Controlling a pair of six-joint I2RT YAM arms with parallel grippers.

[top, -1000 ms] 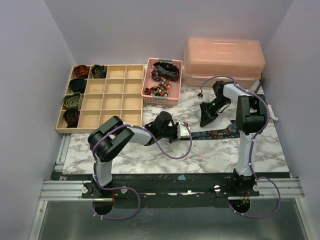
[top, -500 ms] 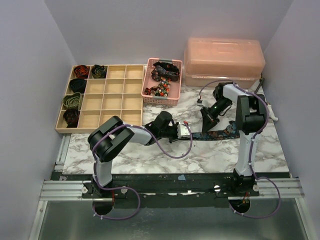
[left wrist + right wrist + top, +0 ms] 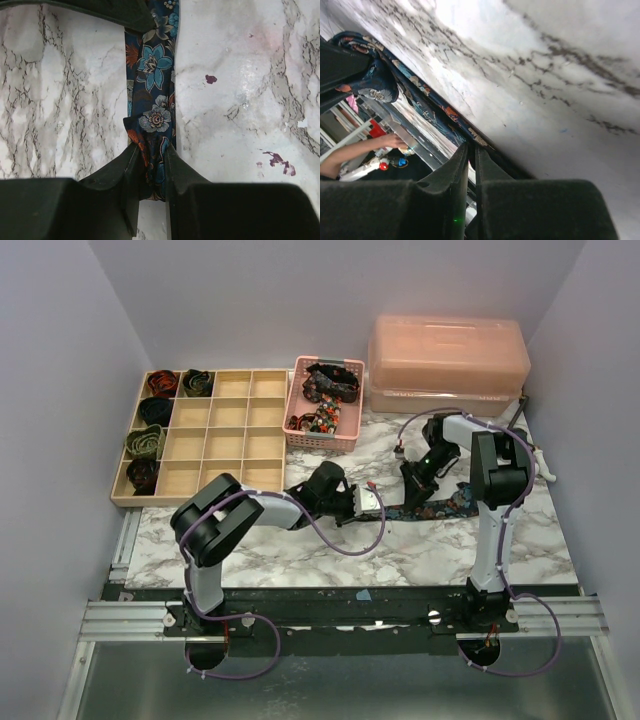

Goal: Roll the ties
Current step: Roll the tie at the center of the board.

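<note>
One floral tie [image 3: 155,75] on counter [image 3: 240,125]: left end effector [image 3: 150,150] clamped on its end, right end effector [image 3: 471,147] pinching farther along; best rolled taut.

High view looks down; both wrist views close, sharing the tie [image 3: 155,90]

My right gripper [image 3: 471,148] sits low over the marble tabletop [image 3: 560,60], its jaws nearly together with only a thin slit between them. The floral tie [image 3: 447,114] runs diagonally from a bunched end at upper left down to the fingertips. I cannot confirm that fabric is pinched.
</note>
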